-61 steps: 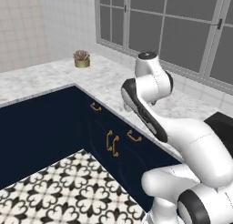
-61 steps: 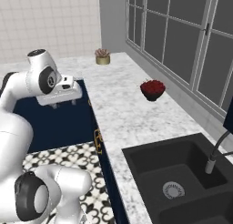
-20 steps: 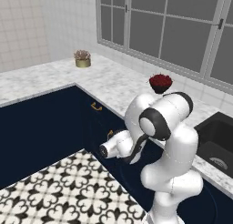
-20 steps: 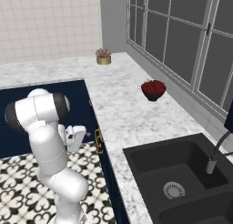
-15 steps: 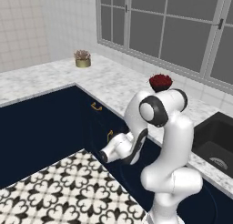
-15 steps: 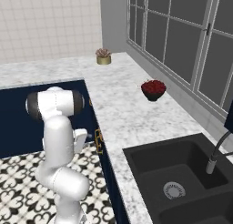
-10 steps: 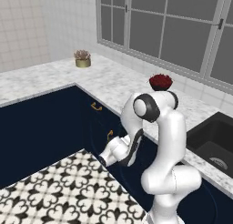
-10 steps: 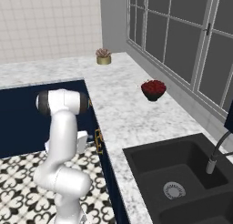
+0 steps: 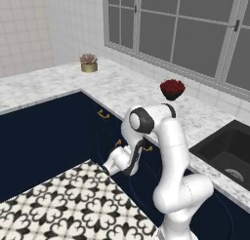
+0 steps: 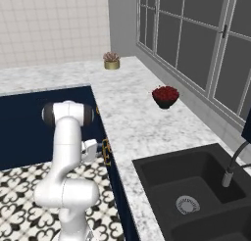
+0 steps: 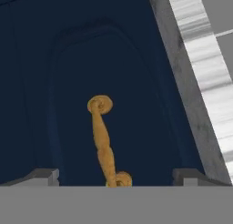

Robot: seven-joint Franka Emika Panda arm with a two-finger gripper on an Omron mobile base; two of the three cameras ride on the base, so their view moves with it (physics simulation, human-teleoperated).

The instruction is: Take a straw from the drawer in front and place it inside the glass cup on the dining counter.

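The arm is bending low at the centre of the left base view, its gripper (image 9: pixel 110 162) hanging just in front of the navy cabinet fronts under the marble counter (image 9: pixel 122 88). In the hand view the drawer (image 11: pixel 113 82) is taking up the upper and middle frame, a navy front with an arched panel, and its brass handle (image 11: pixel 106 143) is running from mid-frame down to the bottom centre. The two fingertips (image 11: pixel 43 175) are showing at the lower left and lower right of that view, standing wide apart with the handle's lower end lying between them; they are not touching it. The counter's pale edge is slanting down the upper right of the hand view. In the right base view the gripper (image 10: pixel 95 149) is sitting at centre left, just beside the brass handle on the cabinet face below the counter edge. A small potted plant (image 9: pixel 88 62) is standing on the counter at the upper left of the left base view, a dark bowl of red fruit (image 9: pixel 172 89) is sitting right of centre near the window, and a black sink (image 10: pixel 196 196) is lying at the lower right of the right base view. A black-and-white patterned floor (image 9: pixel 58 205) is spreading across the lower left.
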